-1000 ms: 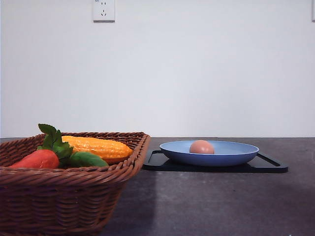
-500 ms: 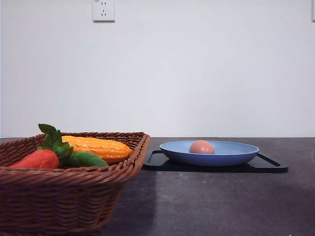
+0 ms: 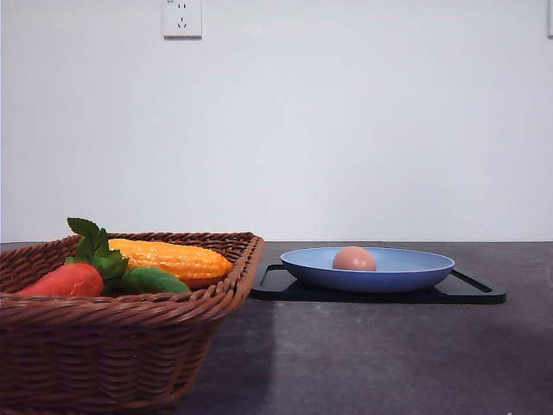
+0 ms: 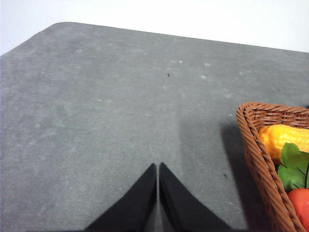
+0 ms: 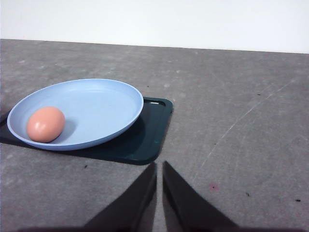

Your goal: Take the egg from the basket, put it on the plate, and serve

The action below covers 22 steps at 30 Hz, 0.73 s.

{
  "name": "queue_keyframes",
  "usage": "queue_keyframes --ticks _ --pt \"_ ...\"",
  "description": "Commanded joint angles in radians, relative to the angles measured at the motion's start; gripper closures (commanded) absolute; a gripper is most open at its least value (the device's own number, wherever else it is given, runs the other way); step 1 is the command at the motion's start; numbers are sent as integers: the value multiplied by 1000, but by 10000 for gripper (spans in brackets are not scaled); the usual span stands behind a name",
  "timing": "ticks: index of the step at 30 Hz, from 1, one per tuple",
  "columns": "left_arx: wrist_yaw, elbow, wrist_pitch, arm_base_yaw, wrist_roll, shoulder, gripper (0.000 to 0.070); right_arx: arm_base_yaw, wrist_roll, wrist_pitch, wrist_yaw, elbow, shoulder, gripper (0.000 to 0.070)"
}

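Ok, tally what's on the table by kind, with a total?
Food items: 4, namely egg, corn, strawberry-like fruit, green vegetable
Basket: 1
Plate: 1
Black tray: 1
Total: 7

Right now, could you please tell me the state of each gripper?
Left gripper: shut, fingers together, holding nothing, above bare table beside the basket.
Right gripper: shut, holding nothing; the egg lies in the plate.
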Motion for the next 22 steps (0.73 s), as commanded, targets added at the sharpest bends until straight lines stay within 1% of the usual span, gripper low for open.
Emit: queue_keyframes --ticks 1,22 --pt "-2 -24 -16 2 -4 -2 700 1 11 8 2 -4 -3 700" --pt "-2 -24 -16 2 -4 -2 700 1 11 8 2 -4 -3 700"
